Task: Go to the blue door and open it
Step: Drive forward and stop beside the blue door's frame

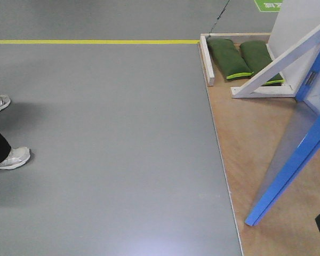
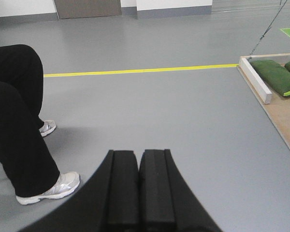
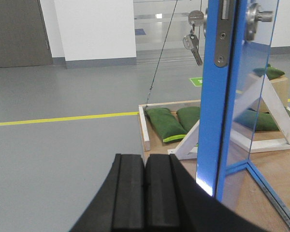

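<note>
- The blue door (image 3: 221,121) stands on its thin edge, just ahead of the right pincer (image 3: 145,157) and a bit to its right.
- The right pincer is pressed together with nothing in it. Its two black pads (image 3: 129,183) touch each other.
- The pincer and the door do not touch. The pincer is low, near the bottom part of the door.
- High up on the door edge is a grey latch plate (image 3: 222,34). A silver handle (image 3: 257,17) sticks out on the right side and keys (image 3: 192,42) hang on the left side.
- In the front view, the blue door (image 1: 290,173) is far to the right, over a wooden board (image 1: 250,133).
- White braces (image 1: 277,65) and green bags (image 1: 229,57) sit at the back of the board.
- The left pincer (image 2: 138,155) is pressed together too and holds nothing. It points over the grey floor (image 2: 164,111) toward a yellow line (image 2: 135,71).
- A person (image 2: 14,125) in black trousers and pale shoes (image 1: 10,159) sits on the left, well apart from the door.
</note>
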Robot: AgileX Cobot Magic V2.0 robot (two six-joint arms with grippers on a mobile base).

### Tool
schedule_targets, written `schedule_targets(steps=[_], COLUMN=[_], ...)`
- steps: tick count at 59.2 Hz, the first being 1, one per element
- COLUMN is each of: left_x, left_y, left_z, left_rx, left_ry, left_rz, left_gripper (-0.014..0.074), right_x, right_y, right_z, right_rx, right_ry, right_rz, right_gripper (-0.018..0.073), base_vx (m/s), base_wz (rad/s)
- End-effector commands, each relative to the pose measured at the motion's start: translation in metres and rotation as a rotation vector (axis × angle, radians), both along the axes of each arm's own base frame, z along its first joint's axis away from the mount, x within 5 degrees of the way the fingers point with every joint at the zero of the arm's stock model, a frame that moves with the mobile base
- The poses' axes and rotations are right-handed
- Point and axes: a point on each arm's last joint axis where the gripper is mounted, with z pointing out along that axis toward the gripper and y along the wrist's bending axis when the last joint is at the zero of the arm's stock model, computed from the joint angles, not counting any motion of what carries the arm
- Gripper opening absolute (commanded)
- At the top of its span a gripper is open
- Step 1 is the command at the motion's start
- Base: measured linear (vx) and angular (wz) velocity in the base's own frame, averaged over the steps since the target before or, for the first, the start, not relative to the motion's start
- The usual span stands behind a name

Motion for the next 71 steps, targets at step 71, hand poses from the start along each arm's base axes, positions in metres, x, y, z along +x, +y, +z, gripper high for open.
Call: schedule_targets(steps=[71], left_x=[0.0010], left_y=[-0.0004], left_z=[0.0064], left_rx=[0.002], left_ry=[-0.090], left_rz=[-0.007], left_gripper=[0.0070], right_x=[0.0000], right_y=[0.0001], right_z=[0.0020], right_rx=[-0.014], right_ry=[-0.084], right_rz=[0.002], right_gripper=[0.0002], base_vx=[0.25], base_wz=[0.01])
